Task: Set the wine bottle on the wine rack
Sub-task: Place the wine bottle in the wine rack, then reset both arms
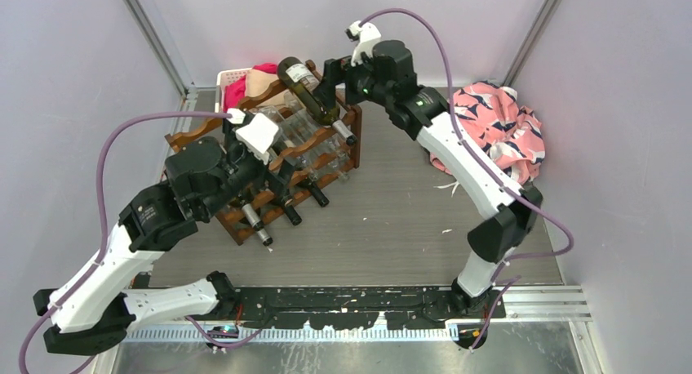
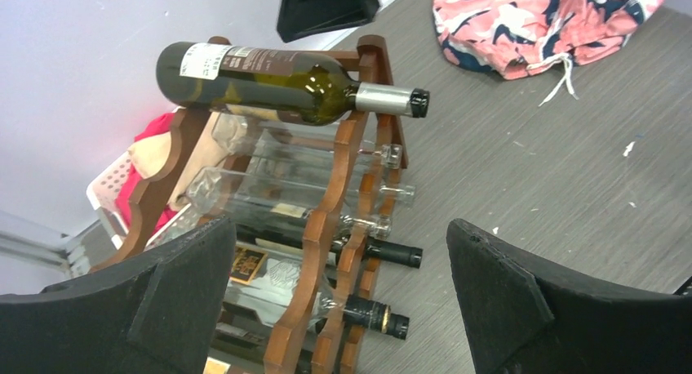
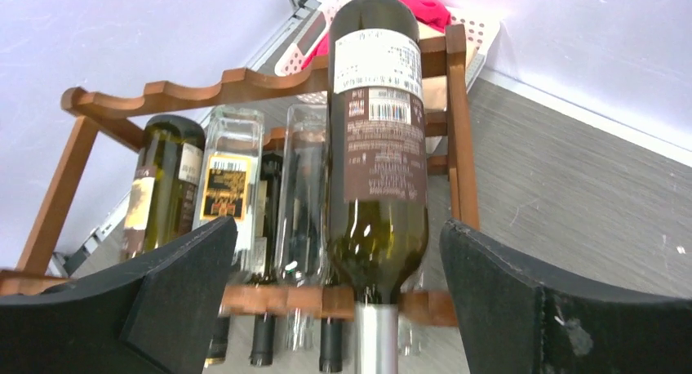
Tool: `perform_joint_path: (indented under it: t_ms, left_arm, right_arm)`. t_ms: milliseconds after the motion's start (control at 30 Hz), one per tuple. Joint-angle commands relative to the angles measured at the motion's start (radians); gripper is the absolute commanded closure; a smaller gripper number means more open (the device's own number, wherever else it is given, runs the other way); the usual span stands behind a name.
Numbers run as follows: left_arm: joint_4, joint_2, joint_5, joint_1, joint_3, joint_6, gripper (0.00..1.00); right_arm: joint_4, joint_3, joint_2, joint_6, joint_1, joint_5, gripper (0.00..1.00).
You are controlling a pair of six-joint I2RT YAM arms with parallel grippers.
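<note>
The wine bottle lay on its side across the top tier of the wine rack, in the end slot beside the side post. Its shoulder sat in a scallop of the front rail and its neck stuck out past that rail. It was dark olive-green glass, see-through near the shoulder, with a white label at the base end, a dark brown label with a barcode below it, a silver foil neck and a black top. The right gripper sat at the neck end with its fingers spread wide on either side of the bottle, clear of the glass. The left gripper hung near the rack's front, fingers wide apart and holding nothing. Clear and dark bottles filled the lower tiers.
</note>
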Motion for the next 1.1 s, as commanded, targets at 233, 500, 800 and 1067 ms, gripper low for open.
perform_joint_path:
  t_ms: [233,500,800,1067]
  left_arm:
    - [0.314,0.156,0.863,0.683,-0.013,-0.556,0.02]
    - [0.405,0.159,0.852,0.827,0.068,-0.706,0.02]
    - [0.254,0.077,0.744,0.827,0.206,-0.597,0.00]
    - [0.197,0.052,0.735,0.827,0.282,-0.568,0.00]
  right_arm:
    - [0.039,-0.371,-0.467,0.156,-0.236,0.131,0.00]
    - [0.025,-0.257,-0.614,0.114,-0.254,0.493,0.00]
    - [0.014,-0.205,-0.667,0.305,-0.254,0.710,0.00]
    - [0.066,-0.227,-0.702,0.265,-0.255,0.706,0.00]
